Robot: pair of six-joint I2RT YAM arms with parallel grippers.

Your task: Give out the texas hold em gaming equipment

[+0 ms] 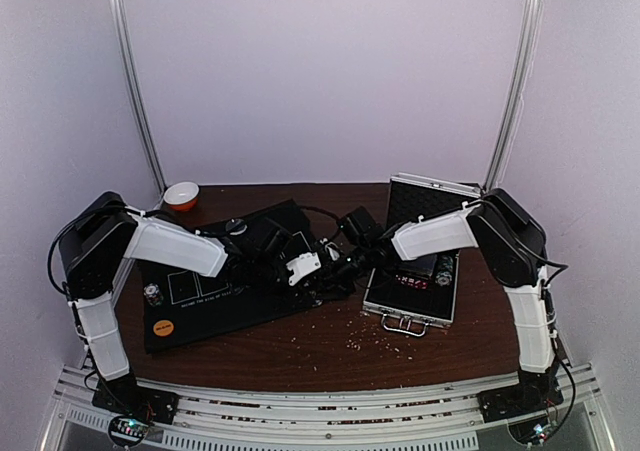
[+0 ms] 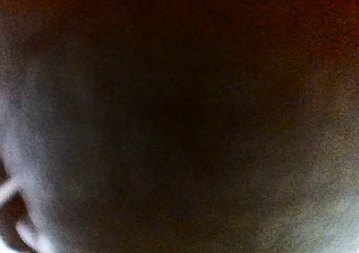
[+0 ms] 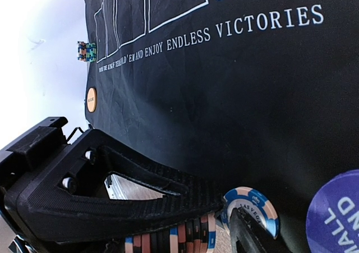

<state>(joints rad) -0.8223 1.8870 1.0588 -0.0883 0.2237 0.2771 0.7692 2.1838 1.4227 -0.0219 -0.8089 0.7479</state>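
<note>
While both arms crowd over the near-right corner of the black mat (image 1: 215,301), we see the right gripper (image 3: 230,216) set low above a row of striped poker chips (image 3: 168,243) lying on edge under its upper finger. Its jaws stand parted around the row, yet we cannot tell whether they grip it or only bracket it. One blue-and-white chip (image 3: 249,211) leans free just beside the fingertip, and a purple disc (image 3: 336,214) lies flat on the mat next to it. We judge this the working pile from which pieces get shared out.

At the mat's far end, an orange disc (image 3: 91,99) and a small chip stack (image 3: 86,51) sit beside the printed outlines (image 3: 134,12), apparently one player's share laid at its place.

The left gripper (image 1: 322,271) meets the right one over the same corner, perhaps to steady the chips. Its wrist view is a dark blur, so we cannot tell how its fingers stand.

The silver case (image 1: 420,271) lies open just right of the mat, close for restocking. The bowl (image 1: 181,195) waits well apart at the back left of the table (image 1: 330,351).
</note>
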